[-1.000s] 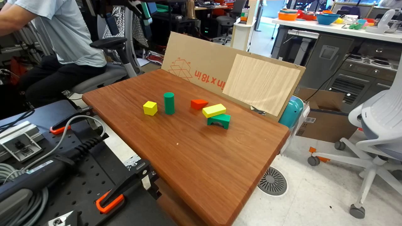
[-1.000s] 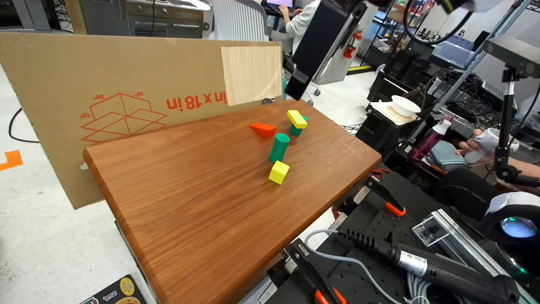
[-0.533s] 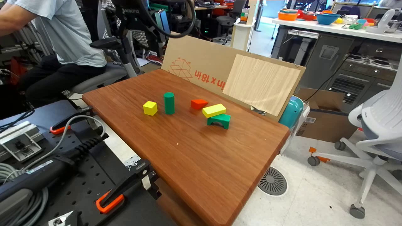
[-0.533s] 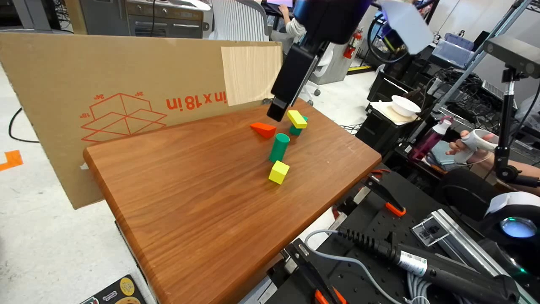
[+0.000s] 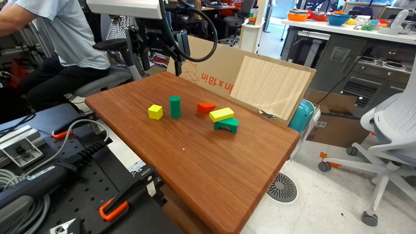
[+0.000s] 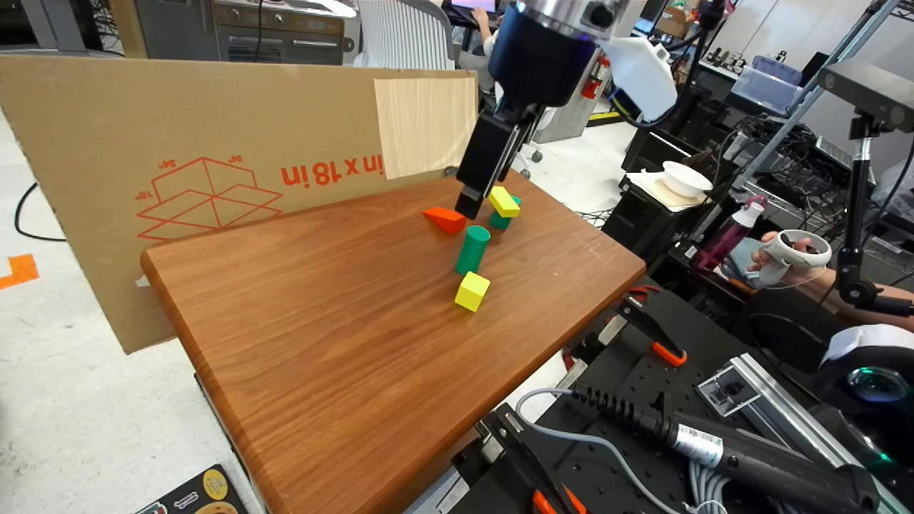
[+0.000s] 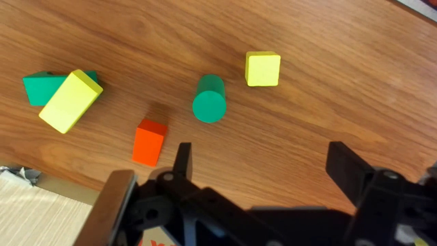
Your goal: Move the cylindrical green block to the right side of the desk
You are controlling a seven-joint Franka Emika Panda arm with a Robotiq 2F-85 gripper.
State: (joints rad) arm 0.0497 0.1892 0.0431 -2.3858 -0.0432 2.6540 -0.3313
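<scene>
The gripper [image 7: 260,147] stands wide in the wrist view, apart from the cylindrical green block [image 7: 209,106]. In both exterior views it hangs fingers-down from the arm [image 6: 564,18]; the block stands on the desk [image 6: 321,321] near the yellow cube [image 6: 472,291].

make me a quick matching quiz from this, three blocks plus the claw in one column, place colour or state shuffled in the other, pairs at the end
Column one
1. cylindrical green block
2. long yellow block
3. wedge-shaped block
4. claw

Column two
A. resting on the green arch
B. wide open, holding nothing
C. standing upright beside the yellow cube
D. red-orange

Right pairs
1-C, 2-A, 3-D, 4-B
</scene>
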